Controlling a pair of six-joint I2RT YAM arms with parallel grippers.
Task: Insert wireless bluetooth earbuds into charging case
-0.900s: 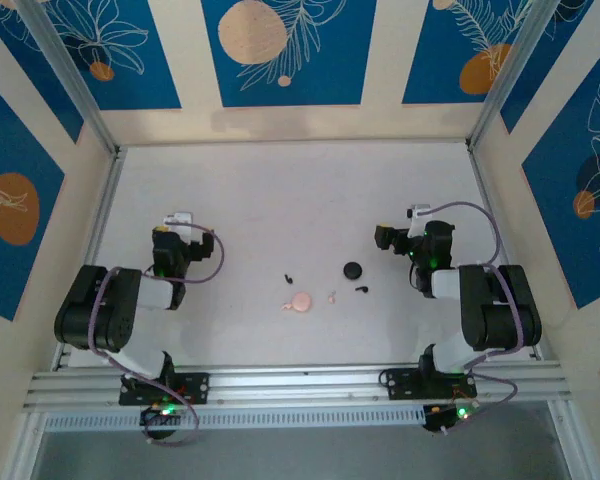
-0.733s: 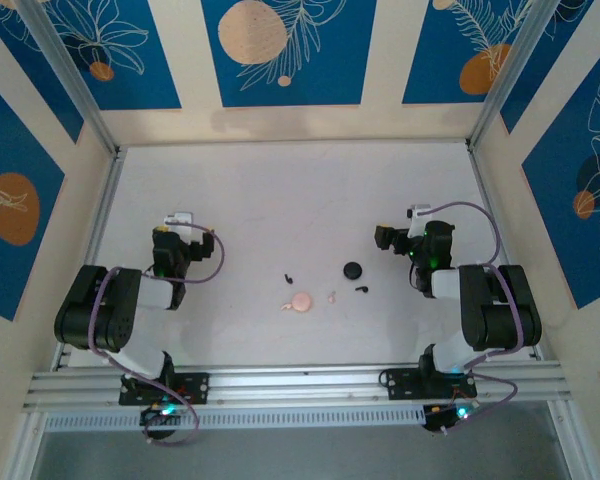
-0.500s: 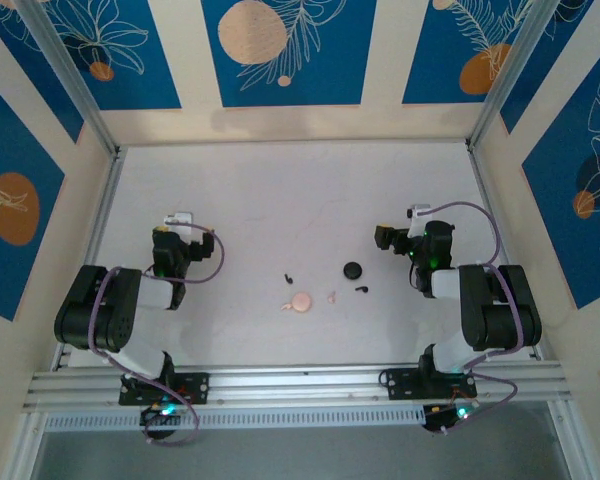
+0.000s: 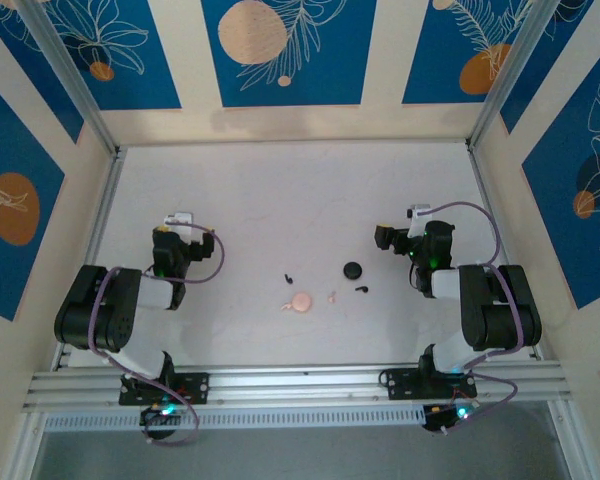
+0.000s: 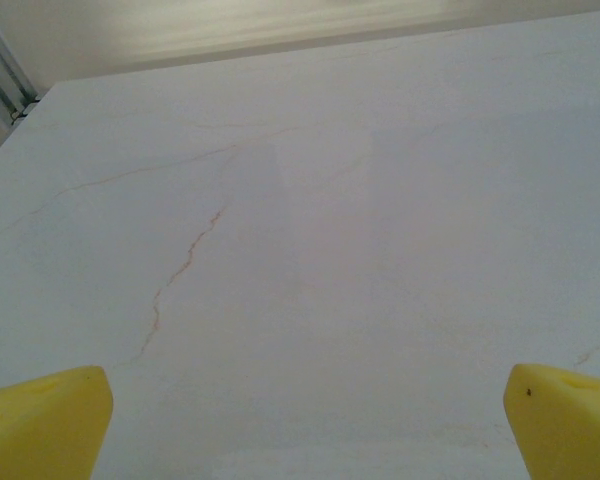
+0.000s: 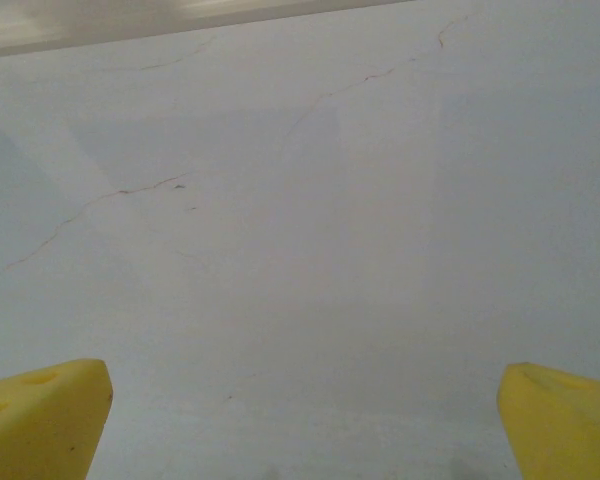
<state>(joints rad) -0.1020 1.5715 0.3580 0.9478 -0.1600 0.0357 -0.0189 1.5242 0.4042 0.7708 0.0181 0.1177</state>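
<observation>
Near the middle of the white table lie a round black charging case (image 4: 352, 270) and a round pale pink charging case (image 4: 301, 302). Four tiny earbuds are scattered loose around them. One black earbud (image 4: 288, 276) is left of the black case and another black one (image 4: 362, 289) is just in front of it. A pink earbud (image 4: 331, 296) lies right of the pink case, and a second pink one (image 4: 286, 306) touches its left side. My left gripper (image 4: 172, 240) (image 5: 305, 420) rests far to the left, open and empty. My right gripper (image 4: 420, 235) (image 6: 305, 415) sits to the right, open and empty.
Yellow fingertips (image 5: 40, 425) (image 6: 565, 420) frame bare, faintly veined tabletop in both wrist views. Cream and blue patterned walls (image 4: 280, 60) enclose the table on three sides, with an aluminium rail (image 4: 300, 380) along the near edge.
</observation>
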